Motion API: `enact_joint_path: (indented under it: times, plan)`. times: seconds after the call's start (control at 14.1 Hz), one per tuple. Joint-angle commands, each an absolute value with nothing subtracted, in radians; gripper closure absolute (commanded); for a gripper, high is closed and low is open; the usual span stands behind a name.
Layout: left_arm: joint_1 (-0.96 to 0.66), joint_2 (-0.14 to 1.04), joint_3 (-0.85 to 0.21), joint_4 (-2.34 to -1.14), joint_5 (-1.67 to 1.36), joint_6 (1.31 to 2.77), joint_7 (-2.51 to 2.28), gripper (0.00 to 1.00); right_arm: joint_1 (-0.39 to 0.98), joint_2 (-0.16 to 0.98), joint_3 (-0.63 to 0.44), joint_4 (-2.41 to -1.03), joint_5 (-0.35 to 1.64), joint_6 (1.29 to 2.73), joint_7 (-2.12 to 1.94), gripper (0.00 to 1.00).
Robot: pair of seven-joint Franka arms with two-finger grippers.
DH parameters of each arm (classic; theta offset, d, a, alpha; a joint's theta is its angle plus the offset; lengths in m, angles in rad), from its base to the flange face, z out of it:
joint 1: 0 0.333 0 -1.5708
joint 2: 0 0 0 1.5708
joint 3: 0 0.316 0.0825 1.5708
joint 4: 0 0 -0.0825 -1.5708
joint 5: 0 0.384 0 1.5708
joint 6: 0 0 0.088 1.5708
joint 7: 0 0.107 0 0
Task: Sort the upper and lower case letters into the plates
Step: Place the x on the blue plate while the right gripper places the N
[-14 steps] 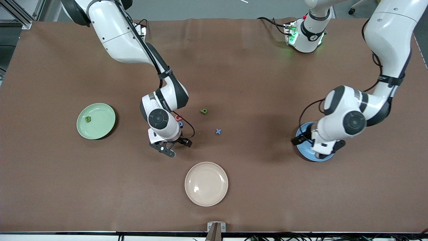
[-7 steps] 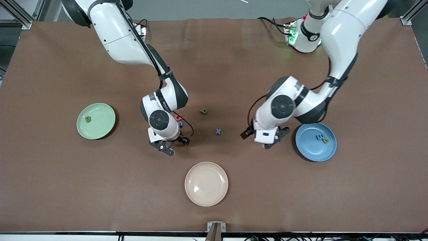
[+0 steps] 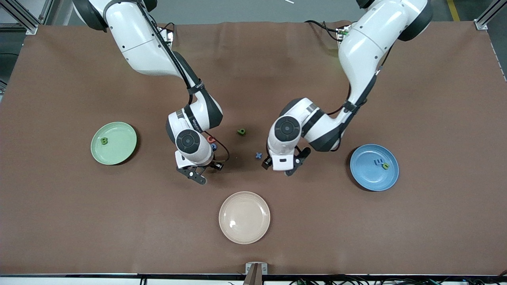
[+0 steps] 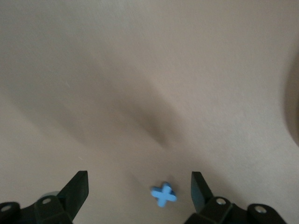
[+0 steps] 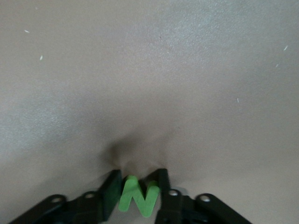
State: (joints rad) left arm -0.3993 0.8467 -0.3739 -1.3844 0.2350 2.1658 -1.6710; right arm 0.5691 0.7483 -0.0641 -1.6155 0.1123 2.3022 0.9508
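Right gripper (image 5: 136, 189) clamped on green N (image 5: 138, 198); left gripper (image 4: 140, 189) wide apart over blue x (image 4: 163, 194).

1. You have bare brown table (image 3: 356, 221) on each side of the cream plate (image 3: 244, 217).
2. The gap between the two grippers is tight: the blue x (image 3: 258, 155) and the green letter (image 3: 241, 131) lie there.
3. The right arm's wrist is just beside the red letter (image 3: 211, 139) and the blue one touching it.
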Motion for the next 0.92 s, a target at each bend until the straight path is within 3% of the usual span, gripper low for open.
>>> enact_joint_path:
  times: [0.0,0.36,0.57,0.85]
  plan:
    - [-0.434,0.903,-0.362,-1.296,0.236,2.203,-1.742,0.2,0.575,0.741,-0.067,-1.644,0.118,2.312,0.963,0.78]
    - [-0.457,0.953,-0.361,-1.281,0.238,2.236,-1.937,0.33,0.565,0.709,-0.067,-1.651,0.118,2.281,0.95,0.92]
    - [-0.482,0.965,-0.347,-1.284,0.238,2.24,-2.025,0.34,0.506,0.58,-0.066,-1.701,0.12,2.175,0.801,0.93]
    - [-0.521,0.977,-0.316,-1.284,0.236,2.24,-2.036,0.35,0.391,0.399,-0.069,-1.88,0.118,2.181,0.492,0.94]
